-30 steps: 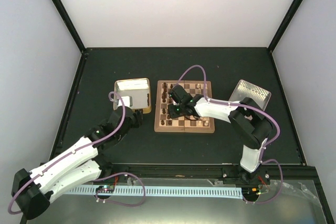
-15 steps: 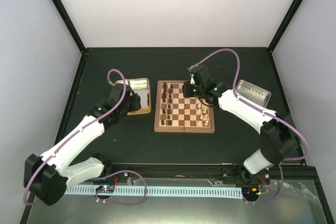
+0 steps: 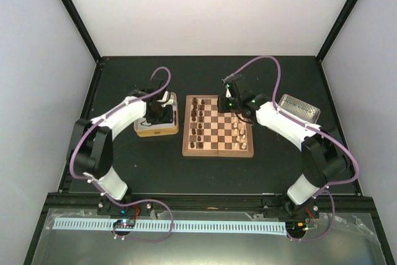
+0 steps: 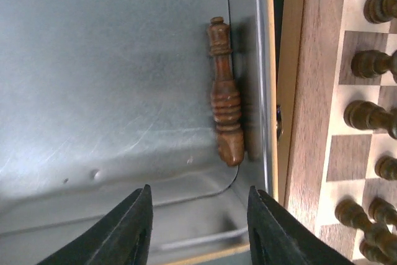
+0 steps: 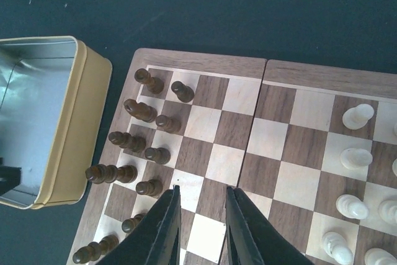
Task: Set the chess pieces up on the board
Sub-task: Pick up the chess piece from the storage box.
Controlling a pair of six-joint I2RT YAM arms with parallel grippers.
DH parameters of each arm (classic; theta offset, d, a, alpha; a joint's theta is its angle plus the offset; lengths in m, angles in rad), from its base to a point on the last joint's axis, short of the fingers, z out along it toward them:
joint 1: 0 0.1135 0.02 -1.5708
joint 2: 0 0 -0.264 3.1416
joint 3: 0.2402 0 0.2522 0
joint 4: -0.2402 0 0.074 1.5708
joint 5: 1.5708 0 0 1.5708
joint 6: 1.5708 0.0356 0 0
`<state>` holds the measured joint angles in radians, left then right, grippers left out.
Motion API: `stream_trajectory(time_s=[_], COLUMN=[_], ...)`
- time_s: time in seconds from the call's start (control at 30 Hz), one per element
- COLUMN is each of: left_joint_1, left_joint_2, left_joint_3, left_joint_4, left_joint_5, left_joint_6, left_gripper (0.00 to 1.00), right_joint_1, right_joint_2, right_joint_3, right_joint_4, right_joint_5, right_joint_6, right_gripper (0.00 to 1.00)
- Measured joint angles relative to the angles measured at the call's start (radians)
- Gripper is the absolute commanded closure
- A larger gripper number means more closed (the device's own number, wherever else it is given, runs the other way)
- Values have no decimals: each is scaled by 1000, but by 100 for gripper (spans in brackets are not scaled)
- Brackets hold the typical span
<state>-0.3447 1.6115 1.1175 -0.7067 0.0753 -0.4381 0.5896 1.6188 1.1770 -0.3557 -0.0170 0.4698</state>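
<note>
The board point(image 3: 218, 148) lies mid-table. Dark chess pieces point(image 3: 197, 119) stand in its two left columns and cream pieces point(image 3: 240, 130) on its right side. My left gripper point(image 3: 160, 113) hangs over the yellowish tin point(image 3: 144, 132). In the left wrist view it point(image 4: 198, 195) is open and empty. A dark piece point(image 4: 224, 110) lies on its side against the tin's right wall point(image 4: 263, 60), just ahead of the fingertips. My right gripper point(image 3: 232, 100) is over the board's far edge. In the right wrist view it point(image 5: 202, 189) is open and empty above the middle squares, between dark pieces point(image 5: 139, 110) and cream pieces point(image 5: 350, 156).
A silvery perforated tray point(image 3: 299, 110) sits right of the board. The tin's rim point(image 5: 93, 110) stands close to the board's left border point(image 5: 124, 134). The board's border point(image 4: 310, 91) runs right beside the tin in the left wrist view.
My left arm swung from the near left up and right until its gripper is over the tin. My right gripper left the board's left part and now holds at its far edge.
</note>
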Motion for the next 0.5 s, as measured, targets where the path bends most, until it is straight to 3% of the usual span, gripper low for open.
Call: stream_trajectory(time_s=[0.5], left_joint_1=[97], left_joint_2=[279], left_joint_3=[172], left_joint_4=[44], left_joint_5=[224], left_joint_6=[24], left_gripper=[67], right_joint_1=[-17], right_joint_2=[23], right_joint_3=[4], right_joint_4=[-12], right_joint_5=[-36], right_joint_6=[9], right_gripper=[77])
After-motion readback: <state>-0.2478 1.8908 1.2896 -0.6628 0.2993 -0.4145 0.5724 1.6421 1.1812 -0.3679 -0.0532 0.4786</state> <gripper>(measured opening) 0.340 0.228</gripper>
